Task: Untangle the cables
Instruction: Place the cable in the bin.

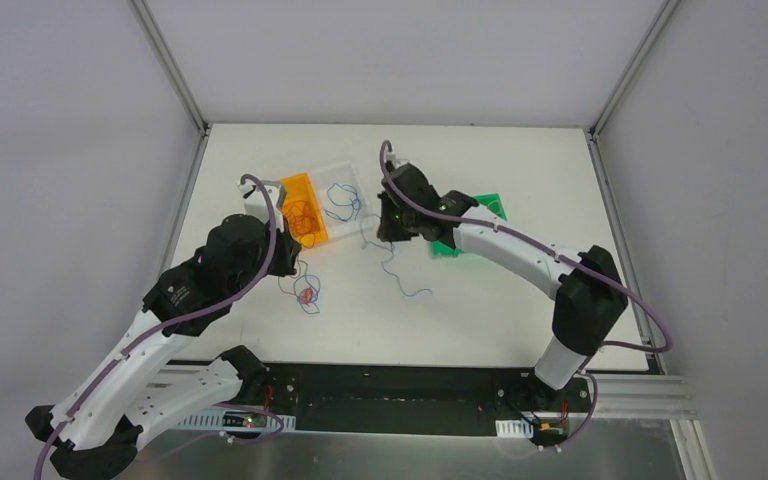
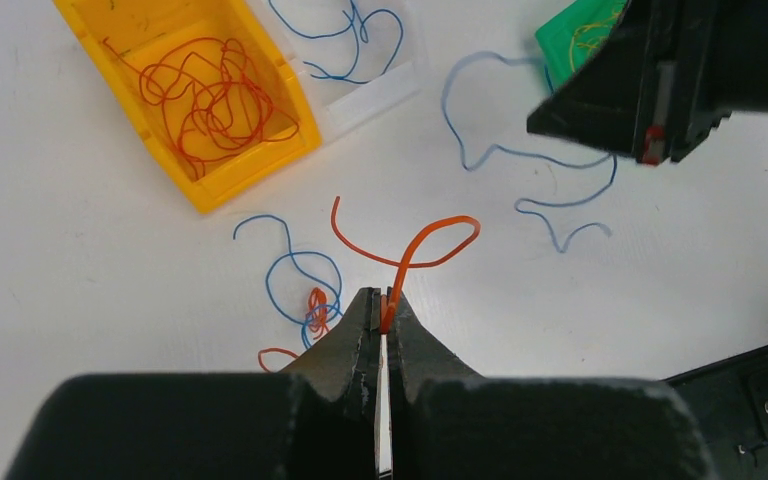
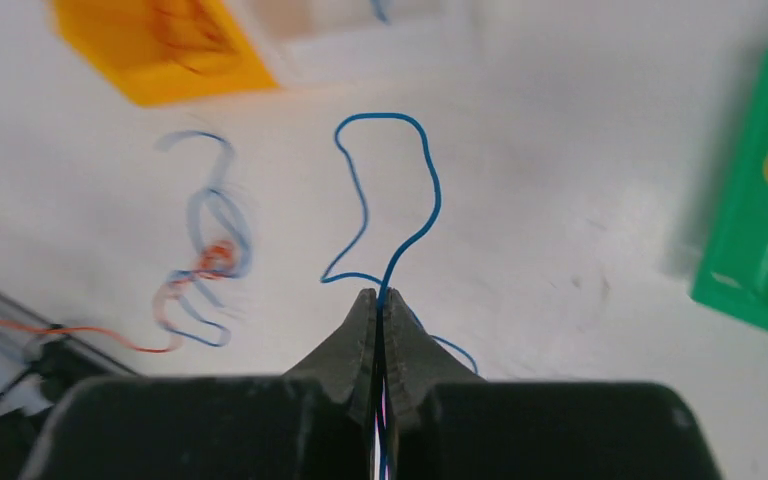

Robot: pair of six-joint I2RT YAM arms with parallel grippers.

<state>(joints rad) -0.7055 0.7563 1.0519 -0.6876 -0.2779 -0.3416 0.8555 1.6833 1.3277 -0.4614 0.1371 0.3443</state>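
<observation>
My left gripper (image 2: 385, 300) is shut on one orange cable (image 2: 430, 245), which loops out ahead of the fingertips above the table. Just to its left lies a small clump (image 2: 310, 305) of blue and orange cables, seen from above as the clump (image 1: 307, 295). My right gripper (image 3: 378, 296) is shut on a long blue cable (image 3: 400, 170) that curls forward and also trails behind the fingers. From above, the right gripper (image 1: 388, 238) hangs over the blue cable (image 1: 400, 272) at the table's middle.
An orange bin (image 2: 250, 170) holds tangled orange cables. Beside it a clear tray (image 2: 395, 80) holds blue ones. A green bin (image 1: 490, 205) sits under the right arm's wrist. The right arm's black head (image 2: 660, 90) hangs close in the left wrist view.
</observation>
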